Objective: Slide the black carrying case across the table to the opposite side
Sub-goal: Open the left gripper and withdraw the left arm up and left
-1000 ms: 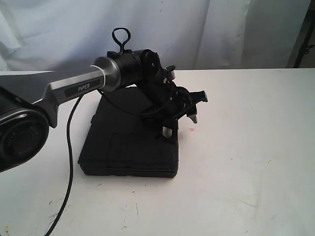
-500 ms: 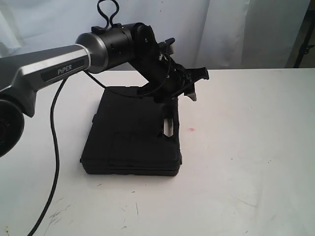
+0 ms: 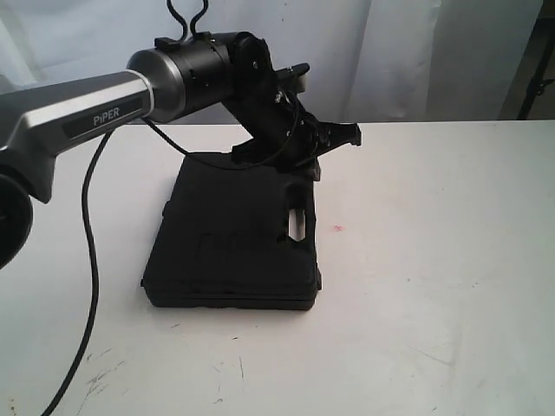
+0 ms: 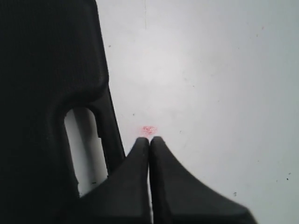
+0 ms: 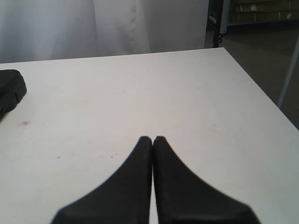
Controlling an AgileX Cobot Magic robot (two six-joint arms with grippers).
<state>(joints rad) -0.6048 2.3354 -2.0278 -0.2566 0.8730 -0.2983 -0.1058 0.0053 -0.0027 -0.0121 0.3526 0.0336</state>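
Exterior view first: the flat black rectangular carrying case (image 3: 230,243) lies closed on the large white scuffed tabletop (image 3: 434,286), immediately left of the small pink spot (image 3: 337,229). Its long axis looks to run from the near edge of the table toward the far edge (foreshortening makes me a little unsure). The side with the cut-out handle slot (image 3: 297,221) faces the pink spot.

My left gripper (image 3: 340,139) sits on the silver-and-black arm marked PiPER (image 3: 104,113), behind the pink spot and above the case's far corner on the handle side. I cannot tell from here whether it touches the case. On the left wrist camera its two black fingers (image 4: 135,158) are pressed together with nothing between them. Their tips sit just short of the pink spot (image 4: 148,130), with the handle slot (image 4: 84,144) alongside.

On the right wrist camera the right gripper (image 5: 153,139) is likewise closed on nothing, over bare white table. It is well apart from the pink spot (image 5: 24,123), and a rounded corner of the case (image 5: 9,93) shows just beyond that spot.
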